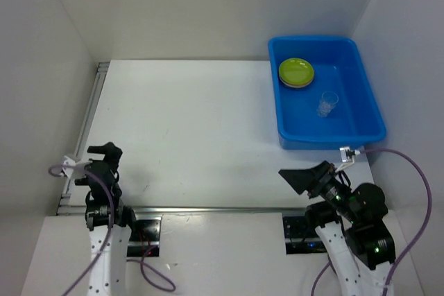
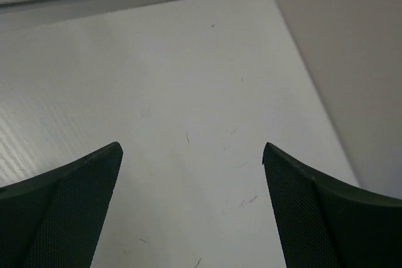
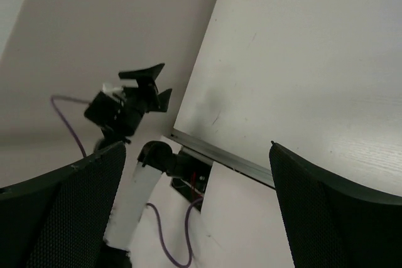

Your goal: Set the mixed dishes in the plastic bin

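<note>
The plastic bin [image 1: 361, 98] sits at the far right corner of the bench [image 1: 194, 123], close against the right wall. Inside it, toward its far left corner, lies the lime green plate [image 1: 296, 71], resting on top of something paler whose edge peeks out beneath it; I cannot tell what that is. One clear cup [image 1: 327, 102] stands upright near the middle of the bin, apart from the plate. My right gripper [image 3: 198, 149] hangs near the bin's near left corner, outside it and touching nothing, its jaws spread wide with only bare bench and my other arm showing between them. My left gripper [image 2: 191, 149] is well away at the near left of the bench, beside the metal rail [image 1: 87, 126] along that edge, also spread wide and holding nothing; between its fingers [image 2: 69, 205] I see just white bench surface with a few faint scuffs. Purple cables [image 1: 416, 171] loop off both of my wrists.
</note>
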